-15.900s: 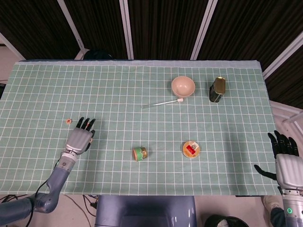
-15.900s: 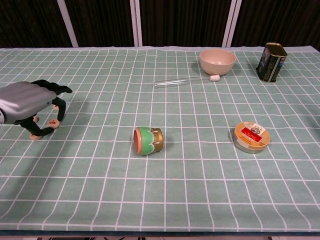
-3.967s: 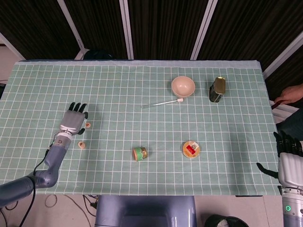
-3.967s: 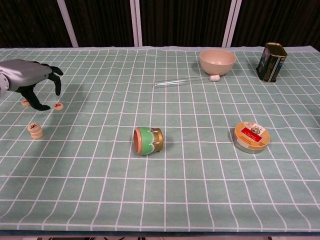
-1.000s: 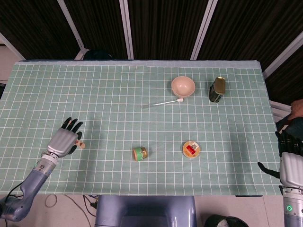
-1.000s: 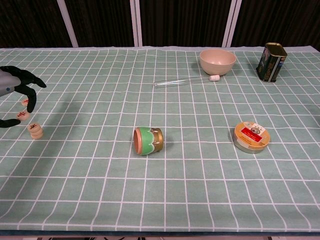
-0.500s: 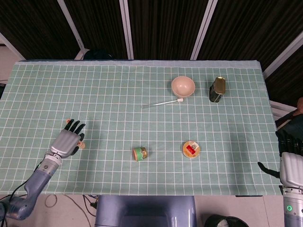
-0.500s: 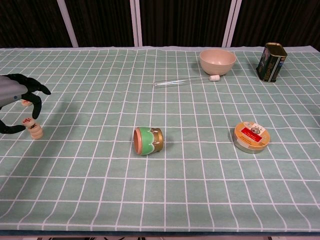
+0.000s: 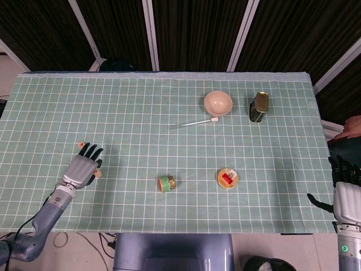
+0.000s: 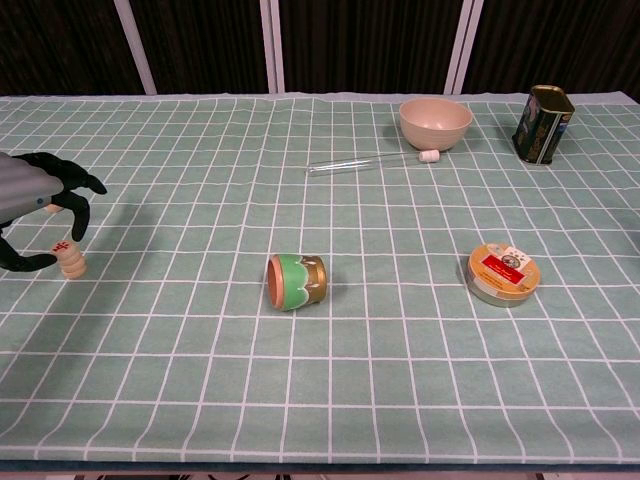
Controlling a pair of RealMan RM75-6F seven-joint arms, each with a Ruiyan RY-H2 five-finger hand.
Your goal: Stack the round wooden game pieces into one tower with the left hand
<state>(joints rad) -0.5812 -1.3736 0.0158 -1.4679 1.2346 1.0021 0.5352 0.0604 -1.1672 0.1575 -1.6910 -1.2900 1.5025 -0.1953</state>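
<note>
Left hand (image 10: 35, 205) is at the near-left of the table (image 9: 169, 141), fingers curved down around the tower of round wooden pieces (image 10: 69, 259). Thumb and a dark fingertip (image 10: 78, 224) sit on either side of the top piece, which carries red marking; whether they actually pinch it or just bracket it, cannot tell from the chest view. In the head view the left hand (image 9: 82, 167) covers only part of the stack, most of its top shows beside the thumb. One loose wooden piece (image 9: 81, 144) lies on the cloth just beyond the fingertips, apart from the tower. Right hand (image 9: 345, 192) hangs off the right table edge, fingers spread apart, holding nothing, touching nothing. Rest of the table: small green-and-gold cup (image 10: 296, 281) on its side near the centre front, round tin with red label (image 10: 502, 274) to its right, pink bowl (image 10: 435, 122) at the back, glass rod with white tip (image 10: 370, 163) lying just in front of the bowl, dark green-gold can (image 10: 543, 123) upright at the far right. A person's hand (image 9: 351, 127) shows at the right frame edge, well apart from everything.
</note>
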